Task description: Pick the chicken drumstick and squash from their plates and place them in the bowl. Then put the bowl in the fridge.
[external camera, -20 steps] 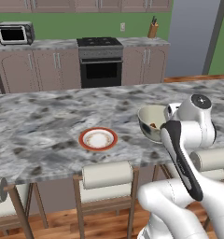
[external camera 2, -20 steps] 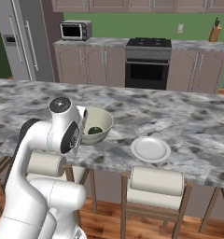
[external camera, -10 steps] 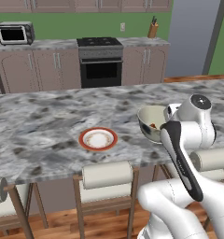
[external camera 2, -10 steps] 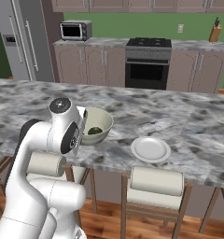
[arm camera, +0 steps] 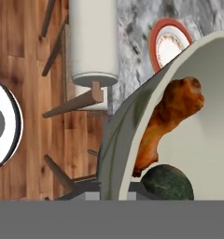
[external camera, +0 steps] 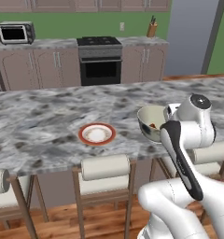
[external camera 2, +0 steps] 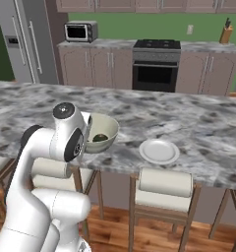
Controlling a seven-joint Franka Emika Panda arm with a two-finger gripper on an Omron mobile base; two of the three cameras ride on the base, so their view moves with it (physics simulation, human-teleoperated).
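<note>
My gripper (arm camera: 115,193) is shut on the near rim of the cream bowl (arm camera: 117,140), one finger inside the wall and one outside. The brown chicken drumstick (arm camera: 172,116) lies inside the bowl against its wall, with the dark green squash (arm camera: 169,183) next to it. In the base views the bowl (external camera: 150,122) (external camera 2: 104,132) sits at the counter's near edge, partly hidden by my arm. I cannot tell whether it rests on the counter. The red-rimmed plate (external camera: 97,134) (external camera 2: 159,151) (arm camera: 167,43) lies bare on the counter. The grey fridge (external camera 2: 26,42) stands far back on the left.
Cushioned bar stools (external camera: 106,168) (external camera 2: 166,182) stand under the counter's near edge, above the wooden floor. Behind the island are the black oven (external camera: 100,67), a microwave (external camera 2: 80,31) and a knife block (external camera: 152,29).
</note>
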